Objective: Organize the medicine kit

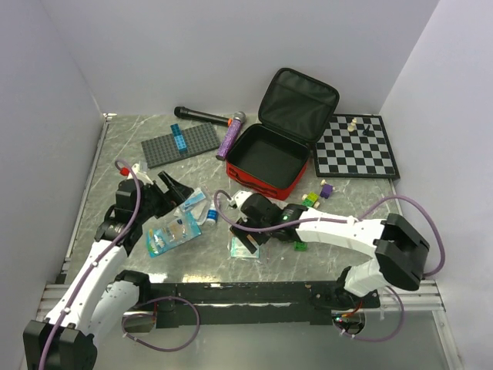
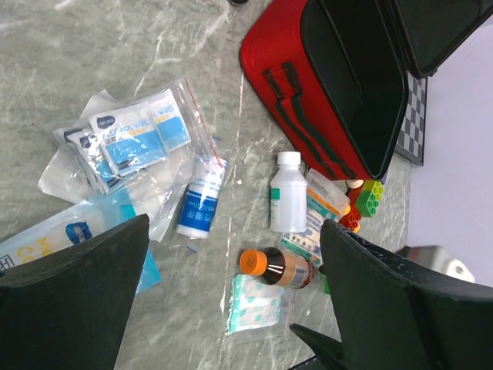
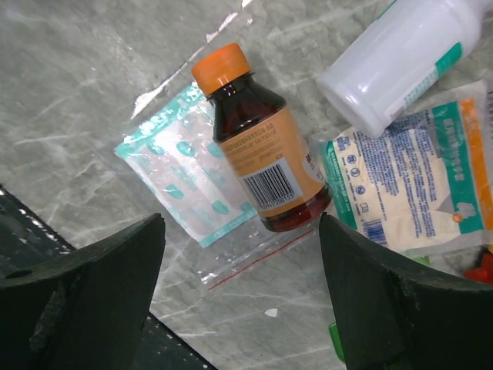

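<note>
Medicine kit [image 1: 266, 183] sits open mid-back on the tabletop [image 1: 370, 200]. Left fingers [image 2: 69, 301] gape wide, empty. Right fingers [image 3: 85, 293] spread wide over the brown bottle [image 3: 262, 154], gripping nothing; overhead, the right arm [image 1: 339, 230] hides it.

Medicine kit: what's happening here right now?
The medicine kit lies open and looks empty. The right tool hangs open over the brown bottle on the table. The left tool hangs open above the plastic sachets. Neither holds anything, so nothing is packed yet.
</note>
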Robot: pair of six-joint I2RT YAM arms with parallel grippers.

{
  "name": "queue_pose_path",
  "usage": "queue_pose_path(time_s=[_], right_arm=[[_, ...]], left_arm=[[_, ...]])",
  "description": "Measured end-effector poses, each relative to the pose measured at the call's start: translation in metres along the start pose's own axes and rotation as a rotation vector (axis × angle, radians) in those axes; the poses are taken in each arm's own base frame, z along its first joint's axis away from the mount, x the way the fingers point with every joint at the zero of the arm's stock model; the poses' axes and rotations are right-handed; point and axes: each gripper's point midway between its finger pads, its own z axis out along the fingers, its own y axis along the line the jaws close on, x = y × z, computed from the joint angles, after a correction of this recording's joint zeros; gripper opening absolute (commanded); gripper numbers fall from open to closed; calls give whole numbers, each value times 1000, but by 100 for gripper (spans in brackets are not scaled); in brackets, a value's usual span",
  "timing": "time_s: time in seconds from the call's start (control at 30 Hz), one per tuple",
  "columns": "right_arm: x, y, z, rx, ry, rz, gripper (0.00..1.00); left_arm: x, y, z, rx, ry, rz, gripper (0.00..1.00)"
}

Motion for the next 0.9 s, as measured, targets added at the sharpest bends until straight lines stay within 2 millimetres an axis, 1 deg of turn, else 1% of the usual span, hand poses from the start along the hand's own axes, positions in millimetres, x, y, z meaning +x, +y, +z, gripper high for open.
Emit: queue_pose_path(time_s=[0.13, 0.43, 0.57, 0.67, 0.83, 0.9], right_arm=[[6, -1, 12, 10, 39, -8, 84], [0, -8, 29, 62, 48, -16, 81], [1, -9, 37, 70, 68, -27, 74], [3, -9, 44, 74, 84, -31, 66], [3, -9, 45, 74, 85, -28, 60], [3, -9, 45, 75, 85, -26, 60]], left_arm=[[4, 3, -2, -6, 5, -1, 96], [6, 7, -3, -23, 11, -1, 96], [6, 8, -3, -24, 12, -1, 96], [6, 8, -3, -24, 12, -1, 96], [6, 8, -3, -23, 12, -1, 96], [6, 8, -3, -24, 13, -1, 96]])
